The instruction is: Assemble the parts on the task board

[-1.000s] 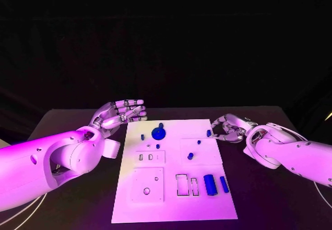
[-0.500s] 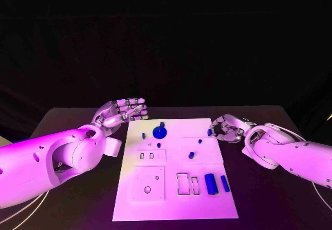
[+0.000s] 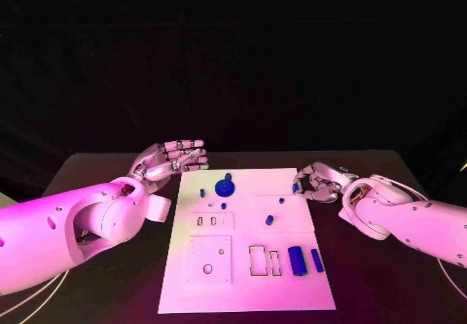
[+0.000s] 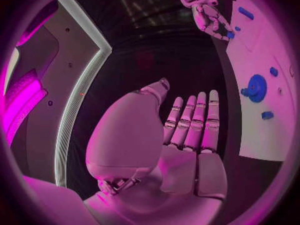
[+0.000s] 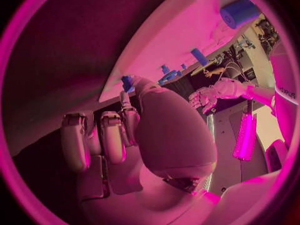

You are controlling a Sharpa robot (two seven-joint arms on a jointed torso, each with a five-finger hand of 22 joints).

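Two hands, one white task board in the middle of the black table, and eight blue parts on that board: one round part, one thick roll with one thin roll just beside it at the near right, four tiny pegs in the far half, and one small edge part at the far right rim. Left hand up beside the far left corner, fingers straight, nothing in it; right hand curled at the right rim, with the small edge part pinched between thumb and finger. Since a second ago, just a tiny slide of the right hand toward the board, and no move of the left hand or of any part.
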